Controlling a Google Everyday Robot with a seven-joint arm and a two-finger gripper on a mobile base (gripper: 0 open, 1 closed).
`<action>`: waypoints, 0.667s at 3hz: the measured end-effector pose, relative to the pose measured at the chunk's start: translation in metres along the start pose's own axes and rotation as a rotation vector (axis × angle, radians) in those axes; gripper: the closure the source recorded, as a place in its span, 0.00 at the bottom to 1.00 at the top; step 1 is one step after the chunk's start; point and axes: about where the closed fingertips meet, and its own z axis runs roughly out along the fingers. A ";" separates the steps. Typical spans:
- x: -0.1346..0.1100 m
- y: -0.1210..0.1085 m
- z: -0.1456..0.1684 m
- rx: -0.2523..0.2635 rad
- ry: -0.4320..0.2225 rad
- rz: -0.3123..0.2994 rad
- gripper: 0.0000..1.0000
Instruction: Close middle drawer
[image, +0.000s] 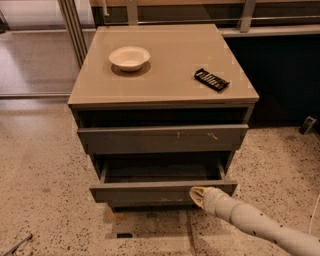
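The middle drawer is a shallow grey drawer with a plain flat front, pulled partly out of the grey cabinet; a strip of its dark interior shows. My gripper comes in from the lower right on a pale arm and presses against the drawer's front at its right part. Above it the top drawer front, with small white scratch marks, sits slightly out.
On the tan cabinet top stand a white bowl at the left and a black remote-like object at the right. Speckled floor surrounds the cabinet. A metal frame stands behind left, dark shelving behind right.
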 end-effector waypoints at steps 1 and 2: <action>0.012 -0.019 0.008 0.054 0.009 0.012 1.00; 0.027 -0.036 0.016 0.089 0.028 0.033 1.00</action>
